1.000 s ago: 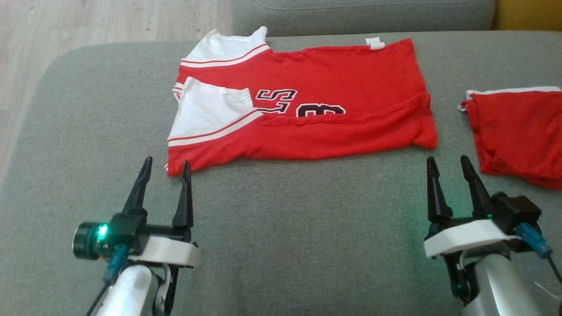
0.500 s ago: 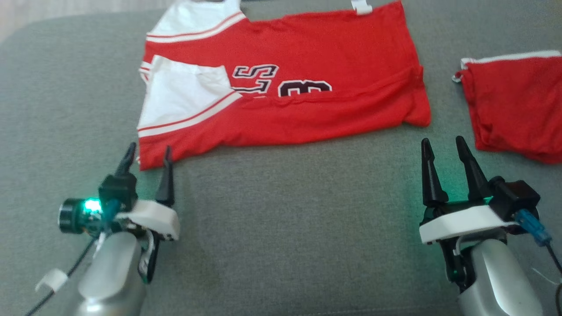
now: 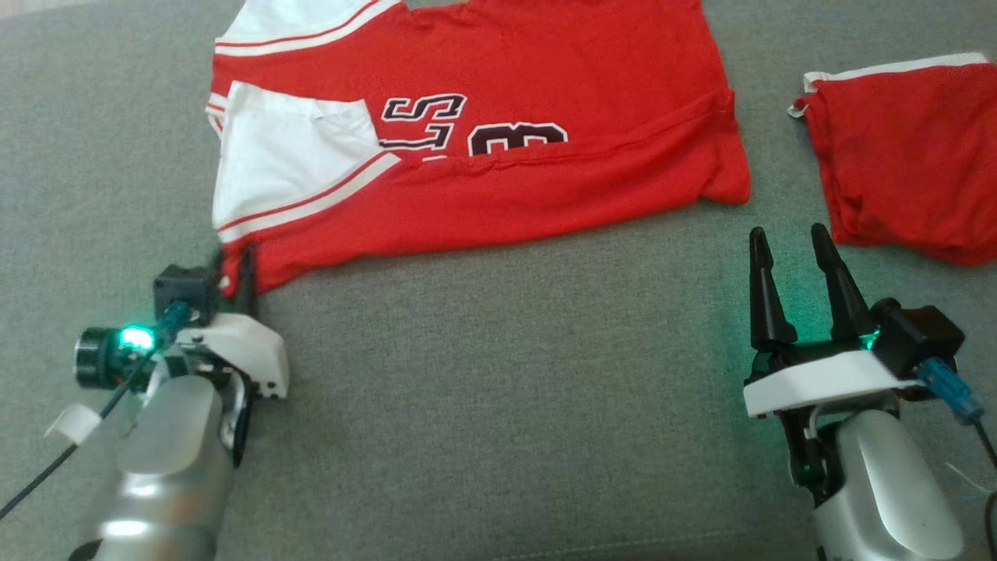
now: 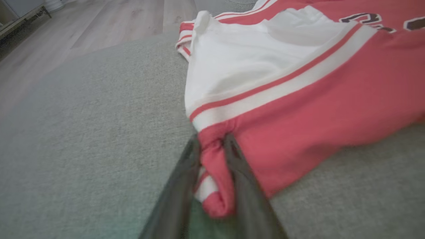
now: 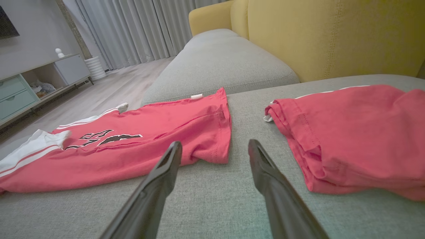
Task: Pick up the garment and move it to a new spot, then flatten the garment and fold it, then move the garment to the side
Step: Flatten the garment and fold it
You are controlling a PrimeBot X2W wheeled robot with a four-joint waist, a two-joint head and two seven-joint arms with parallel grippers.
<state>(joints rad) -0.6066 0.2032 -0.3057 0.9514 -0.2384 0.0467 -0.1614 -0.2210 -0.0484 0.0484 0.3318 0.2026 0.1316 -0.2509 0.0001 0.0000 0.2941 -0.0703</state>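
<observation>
Item one: red jersey (image 3: 506, 187), soft cloth with white shoulder panels, red piping and dark numerals. It lies spread on the far middle of the grey woven sofa cushion (image 3: 498, 405). Your head view cuts off its top edge.

Item two: left gripper (image 3: 236, 269). From the head you see its fingers foreshortened at the jersey's near left corner, and the gap is hard to judge. Your left wrist view settles it — both dark fingers press a bunched roll of red-and-white hem between them, a narrow pinch on the jersey. The lower part of that view is blurred.

Item three: right gripper (image 3: 787, 234), spread wide with nothing between the fingers. It sits over bare cushion between the jersey's right hem and a second red garment (image 3: 903, 187) — crumpled, white-trimmed, cut by the frame edge.

Your right wrist view adds a yellow backrest (image 5: 332, 33), pleated curtains (image 5: 132, 30) and pale wood floor (image 5: 116, 86).
</observation>
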